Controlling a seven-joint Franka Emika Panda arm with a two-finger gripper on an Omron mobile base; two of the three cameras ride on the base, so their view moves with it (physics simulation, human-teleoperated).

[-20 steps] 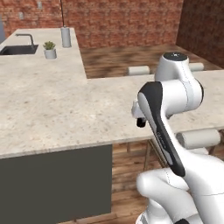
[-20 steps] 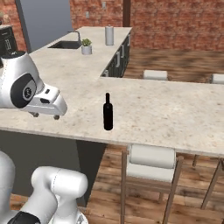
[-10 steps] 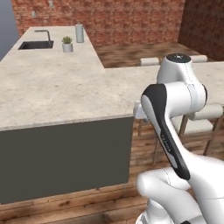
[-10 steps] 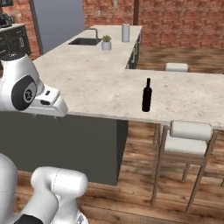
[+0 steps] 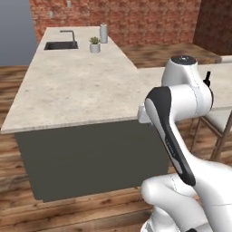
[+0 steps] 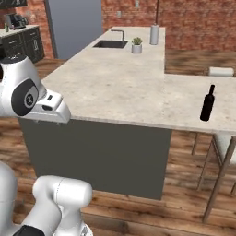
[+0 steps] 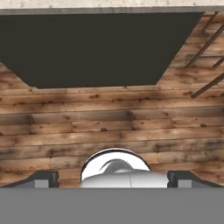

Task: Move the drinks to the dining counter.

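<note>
A tall black wine bottle (image 6: 208, 103) stands upright on the dining counter (image 6: 184, 99), near its front edge above a pale stool (image 6: 227, 142). In the left base view only the bottle's neck (image 5: 208, 78) peeks out behind my arm. My gripper (image 7: 113, 179) is open, with its dark fingertips (image 7: 42, 178) far apart and nothing between them. It points down at the wooden floor, in front of the dark cabinet side (image 7: 96, 48) and well away from the bottle. The other drinks are out of view.
The beige counter over dark cabinets carries a sink (image 6: 110, 44), a small potted plant (image 6: 136, 46) and a grey canister (image 6: 154, 34) at its far end. A grey doorway (image 6: 73, 25) stands behind. Another stool (image 6: 221, 71) sits across the dining counter. Wooden floor lies around.
Both base views have shifted as the base drove: the counter now sits farther off and the bottle farther right. The bottle stays on the counter. The gripper stays open.
</note>
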